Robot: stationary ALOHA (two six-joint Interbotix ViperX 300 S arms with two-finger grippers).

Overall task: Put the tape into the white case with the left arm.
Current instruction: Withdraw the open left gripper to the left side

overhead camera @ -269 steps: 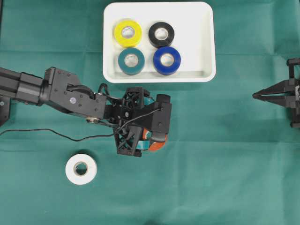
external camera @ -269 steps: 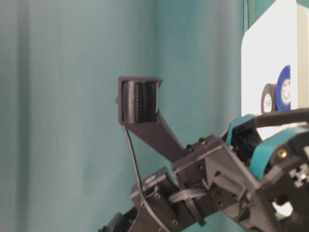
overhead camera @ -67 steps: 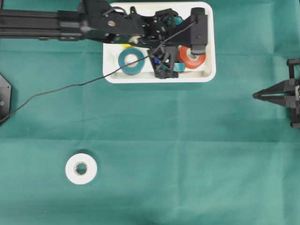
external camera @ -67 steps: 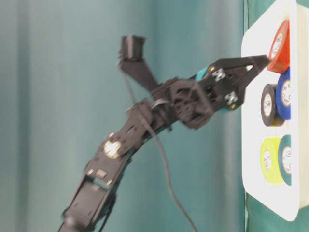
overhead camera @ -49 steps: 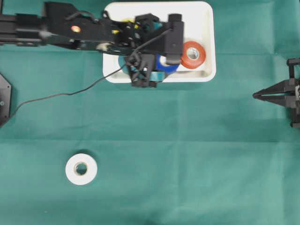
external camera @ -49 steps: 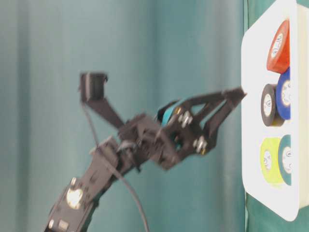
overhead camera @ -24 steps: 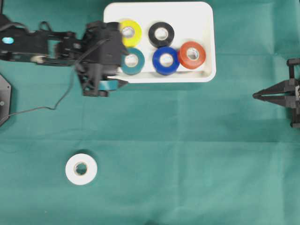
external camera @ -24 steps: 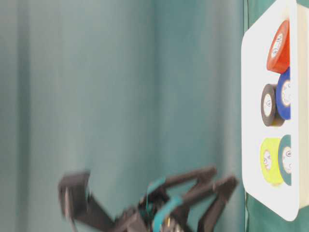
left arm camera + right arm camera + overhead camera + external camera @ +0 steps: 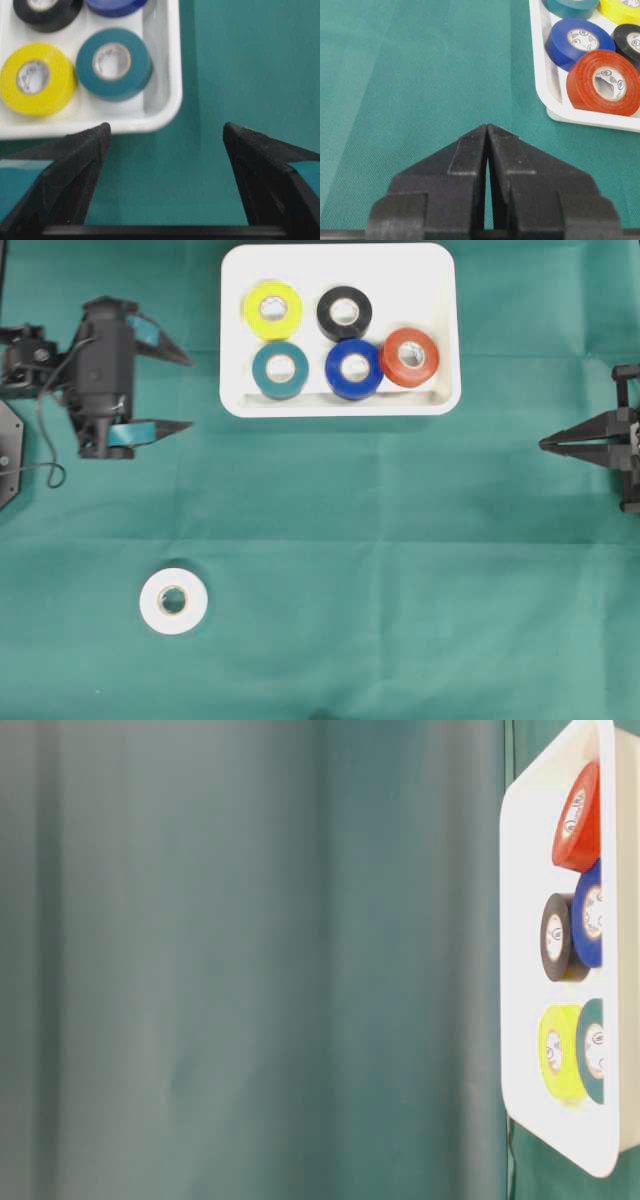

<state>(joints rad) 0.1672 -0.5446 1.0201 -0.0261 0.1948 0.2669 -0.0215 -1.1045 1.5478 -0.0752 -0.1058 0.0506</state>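
- Green cloth (image 9: 400, 570) is spread over the whole bench, and everything in view is carried on it.
- The white case (image 9: 440, 330) is placed at the far edge of the bench in the overhead view; 5 rolls are held in it: a yellow roll (image 9: 272, 309), a black roll (image 9: 345, 312), a teal roll (image 9: 280, 370), a blue roll (image 9: 354, 369) and a red roll (image 9: 410, 357).
- The red roll is seen tilted against the case's rim in the table-level view.
- 1 white tape roll (image 9: 173, 600) is left flat on the cloth, well apart from the case and nearer the left side.
- The left gripper (image 9: 185, 392) is positioned beside the case's left edge; its fingers (image 9: 165, 427) are spread wide and nothing is held between them.
- The right gripper (image 9: 545, 444) is parked at the right edge, its fingers pressed together and empty.
- The step in hand is judged to be the gap between a finished placement and the next pick; 1 roll is not yet put in.
- The next move is judged to call for the spread fingers to be brought over the white tape roll, lowered around it and closed, then carried to the bare part of the case.
- Small printing is seen on the rolls' inner cores, but it is too small to be read; no brand can be made out.
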